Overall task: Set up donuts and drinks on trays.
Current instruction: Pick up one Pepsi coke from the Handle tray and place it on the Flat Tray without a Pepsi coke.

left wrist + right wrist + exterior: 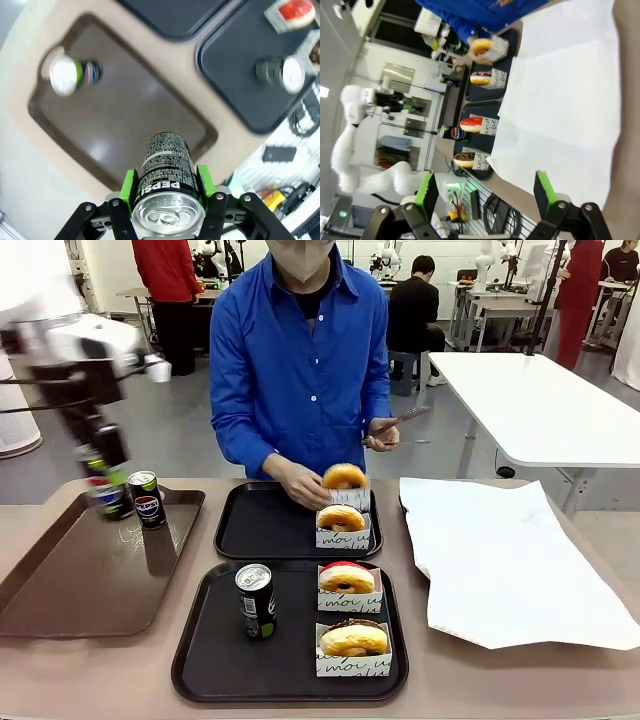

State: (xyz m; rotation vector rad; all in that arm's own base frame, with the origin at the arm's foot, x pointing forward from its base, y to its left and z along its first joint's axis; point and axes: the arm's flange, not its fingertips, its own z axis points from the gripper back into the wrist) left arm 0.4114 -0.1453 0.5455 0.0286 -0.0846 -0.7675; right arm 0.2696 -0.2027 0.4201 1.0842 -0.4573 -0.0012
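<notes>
My left gripper, blurred in the front view, hangs over the brown tray's far end, shut on a dark Pepsi can. In the left wrist view the left gripper has its green pads on both sides of the can. A second can stands on the brown tray beside it. The near black tray holds a can, a red donut and a chocolate donut. On the far black tray sits one sleeved donut; the person's hand holds another donut above it. My right gripper is open, short of the white paper and pointing toward it.
The long brown tray lies at the table's left. A white paper sheet covers the right side. The person in a blue shirt stands at the far edge with tongs in the other hand.
</notes>
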